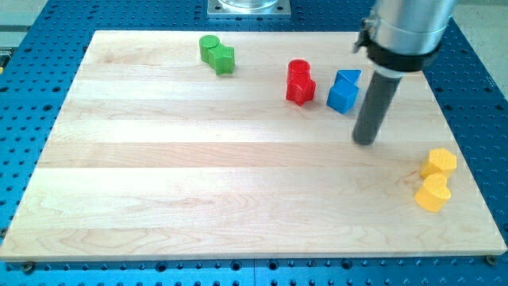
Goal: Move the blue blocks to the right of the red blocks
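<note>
Two red blocks sit together above the board's middle: a red cylinder [298,69] and a red star-like block [301,90] just below it. Two blue blocks lie right of them: a blue triangle [348,78] and a blue cube [341,97], touching each other. My tip [364,141] is on the board below and to the right of the blue cube, a short gap away from it. The rod rises up toward the view's top right.
A green cylinder [209,46] and a green star-like block [224,59] sit at the top left of the wooden board [159,175]. Two yellow blocks [438,162] [433,193] lie near the board's right edge. A blue perforated table surrounds the board.
</note>
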`<control>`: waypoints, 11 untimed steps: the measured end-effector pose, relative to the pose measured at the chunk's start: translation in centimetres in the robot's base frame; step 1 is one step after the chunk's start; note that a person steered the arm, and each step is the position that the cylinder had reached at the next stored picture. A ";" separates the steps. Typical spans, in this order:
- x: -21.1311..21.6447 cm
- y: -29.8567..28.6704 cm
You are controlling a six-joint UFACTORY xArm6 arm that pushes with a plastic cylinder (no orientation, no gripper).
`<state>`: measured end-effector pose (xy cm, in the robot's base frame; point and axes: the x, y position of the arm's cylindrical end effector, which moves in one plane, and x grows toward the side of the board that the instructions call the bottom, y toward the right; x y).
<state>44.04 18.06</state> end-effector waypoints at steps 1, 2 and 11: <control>-4.3 0.7; -6.0 0.3; -10.1 -0.9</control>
